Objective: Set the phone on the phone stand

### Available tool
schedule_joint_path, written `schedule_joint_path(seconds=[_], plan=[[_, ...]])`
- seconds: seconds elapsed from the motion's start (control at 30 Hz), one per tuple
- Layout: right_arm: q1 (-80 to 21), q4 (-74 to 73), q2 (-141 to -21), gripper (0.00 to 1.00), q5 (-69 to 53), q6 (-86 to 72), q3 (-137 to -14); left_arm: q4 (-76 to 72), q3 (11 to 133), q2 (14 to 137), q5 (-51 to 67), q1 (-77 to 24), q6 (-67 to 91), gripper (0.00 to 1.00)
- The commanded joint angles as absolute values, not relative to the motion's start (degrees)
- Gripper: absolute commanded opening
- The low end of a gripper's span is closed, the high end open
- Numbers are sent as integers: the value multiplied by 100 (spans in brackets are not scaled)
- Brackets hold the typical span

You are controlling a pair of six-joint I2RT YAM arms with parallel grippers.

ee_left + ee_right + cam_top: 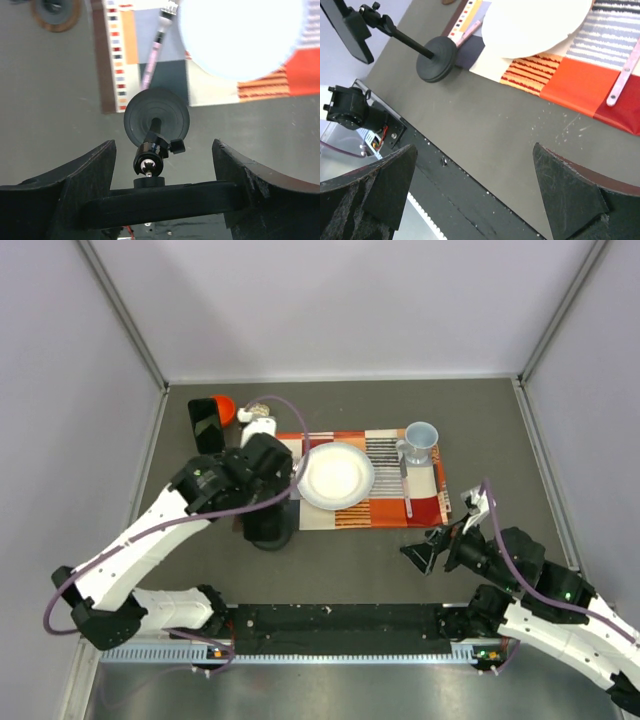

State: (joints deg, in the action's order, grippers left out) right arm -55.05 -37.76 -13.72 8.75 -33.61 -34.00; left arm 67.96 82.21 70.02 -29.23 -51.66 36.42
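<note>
My left gripper is shut on the phone, a black flat bar seen edge-on across its fingers. A black round-based post is joined to it and carried with it, its base off the table. In the right wrist view the phone shows at the top of that post. The phone stand, a tilted dark plate on a round disc, stands at the far left, apart from the phone. Its brown disc shows in the left wrist view. My right gripper is open and empty well above the table; its wrist view shows nothing between the fingers.
A striped placemat carries a white plate, a blue mug and a pink-handled utensil. Another utensil lies on the mat's left side. A black rail runs along the near edge.
</note>
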Motion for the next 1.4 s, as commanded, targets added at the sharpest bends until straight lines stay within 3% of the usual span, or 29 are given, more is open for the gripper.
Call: schedule_joint_path(seconds=[0.0,0.4,0.6,0.77,1.03,1.33,1.37], plan=[[-5475,-3234,-1292,99,782,-3033,-3410,6838,8402,6557,-2944,-4266,2840,0],[-5467,-2935,-1318,99,826,-2523,-3340,5811,8754,7251,-3050,-2103,1442,0],[-5476,-2936,-1318,99,905,-2470,-3357,4632,8481,7400,-2216,-1206,915,0],[-5476,-2953,-1310,99,958,-2417,-3419,4518,8359,7550,-2302,-1037,361,0],[-5476,-2953,-1389,99,1125,-2259,-3454,2972,6637,6759,-2407,-976,-272,0],[-5476,-2962,-1406,99,984,-2373,-3560,2733,6425,6961,-2522,-598,-9,0],[-5467,-2962,-1415,99,984,-2382,-3551,2733,6434,6978,-2653,-589,165,5]])
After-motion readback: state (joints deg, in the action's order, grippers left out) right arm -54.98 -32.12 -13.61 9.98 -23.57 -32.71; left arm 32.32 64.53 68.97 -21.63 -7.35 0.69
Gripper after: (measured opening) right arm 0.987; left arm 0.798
